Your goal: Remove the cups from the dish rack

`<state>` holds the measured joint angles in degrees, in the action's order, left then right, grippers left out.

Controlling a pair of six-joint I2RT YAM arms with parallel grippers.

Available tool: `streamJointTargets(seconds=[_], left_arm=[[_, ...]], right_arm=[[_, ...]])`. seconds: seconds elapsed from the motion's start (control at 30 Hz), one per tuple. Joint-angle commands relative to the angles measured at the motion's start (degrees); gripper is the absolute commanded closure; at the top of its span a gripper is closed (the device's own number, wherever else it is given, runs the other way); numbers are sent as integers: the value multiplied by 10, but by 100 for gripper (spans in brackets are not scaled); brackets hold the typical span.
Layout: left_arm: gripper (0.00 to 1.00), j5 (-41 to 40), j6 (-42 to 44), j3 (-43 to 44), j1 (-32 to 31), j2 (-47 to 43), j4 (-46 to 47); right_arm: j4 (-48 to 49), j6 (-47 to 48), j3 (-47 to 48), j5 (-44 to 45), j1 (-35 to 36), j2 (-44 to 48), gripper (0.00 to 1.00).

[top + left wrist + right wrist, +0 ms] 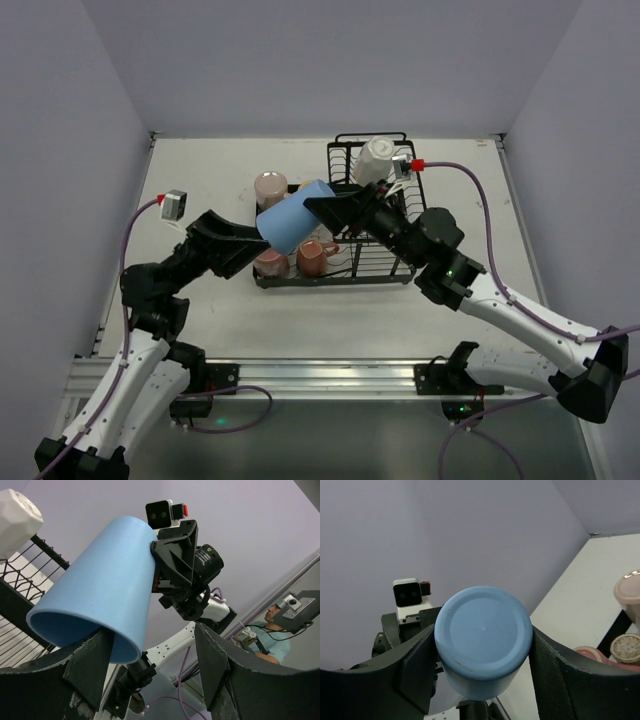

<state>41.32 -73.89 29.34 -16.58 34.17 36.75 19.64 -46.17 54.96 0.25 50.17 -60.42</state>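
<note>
The right tool (485, 652) pinches the blue tumbler (288, 228) by its base, mouth offered to the spread left tool (152, 670) (seemingly a handover).

Tumbler (290, 225): blue plastic, matt, smooth.
Rack (342, 160): black coated wire, slight sheen.
White mug (375, 160): glossy, ceramic-looking.
Pink mug (316, 257): glossy glaze.
Left fingers (225, 675): black, matt, rough and scuffed.
Table (450, 200): off-white, matt, smooth.
</note>
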Motion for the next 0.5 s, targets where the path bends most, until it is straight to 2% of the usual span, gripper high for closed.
streamJointTargets(seconds=[0.0,0.1,0.17,0.3,0.33,0.4,0.43,0.47], left_arm=[[31,10,-16,-6,-4,0,9],[32,2,-6,-2,-4,2,2],[41,-4,8,9,-4,5,2],[69,-55,60,40,-5,16,-39],[86,-72,99,49,-4,17,-65],[100,-133,146,81,-4,17,-147],[100,-159,199,98,-4,18,-193],[100,-192,226,137,-3,21,-275]], right_arm=[[97,-39,5,1,13,-19,84],[110,-41,7,6,22,-31,84],[101,-35,14,19,35,-50,83],[117,-42,-5,25,44,-70,81],[120,-43,-8,26,44,-72,78],[117,-33,-13,31,45,-71,47],[103,-23,-12,31,45,-70,31],[85,-12,-2,31,45,-64,6]])
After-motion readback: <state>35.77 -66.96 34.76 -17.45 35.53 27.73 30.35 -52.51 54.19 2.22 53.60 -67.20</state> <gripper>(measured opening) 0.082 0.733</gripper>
